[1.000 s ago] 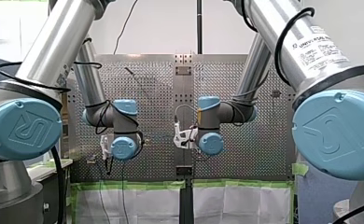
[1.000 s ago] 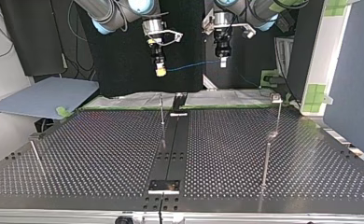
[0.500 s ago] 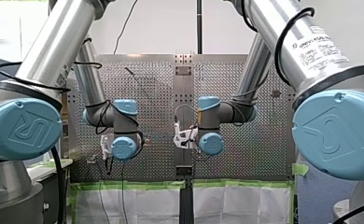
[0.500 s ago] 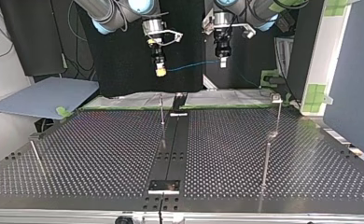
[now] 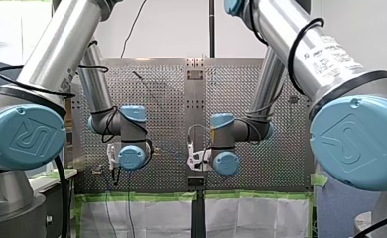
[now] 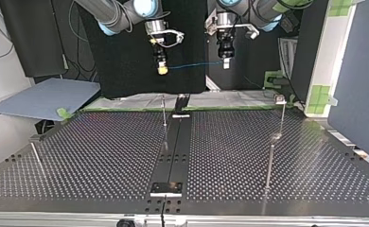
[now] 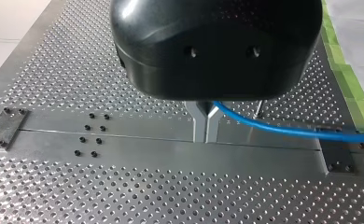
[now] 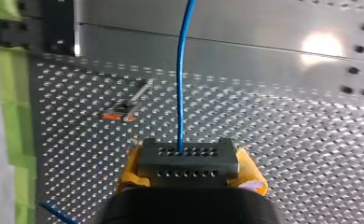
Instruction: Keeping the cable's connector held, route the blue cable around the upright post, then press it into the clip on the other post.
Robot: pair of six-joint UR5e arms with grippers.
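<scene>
The jaws of my right gripper (image 6: pixel 162 69) are clamping the dark grey perforated connector block (image 8: pixel 188 161) between yellow pads (image 8: pixel 129 173). The metal jaws of my left gripper (image 7: pixel 206 122) are pinching the thin blue cable (image 7: pixel 283 130). My right arm (image 5: pixel 290 54) is shifting slightly from a second ago, and my left arm (image 5: pixel 57 49) is staying still. The cable is stretching between both jaws, well above the thin upright metal post (image 6: pixel 164 112). Routing is only starting, I judge.

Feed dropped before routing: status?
Right pincer shut on connector. Left pincer shut on blue cable, strung between them above table. Not yet round post; nothing seen blocking.
</scene>
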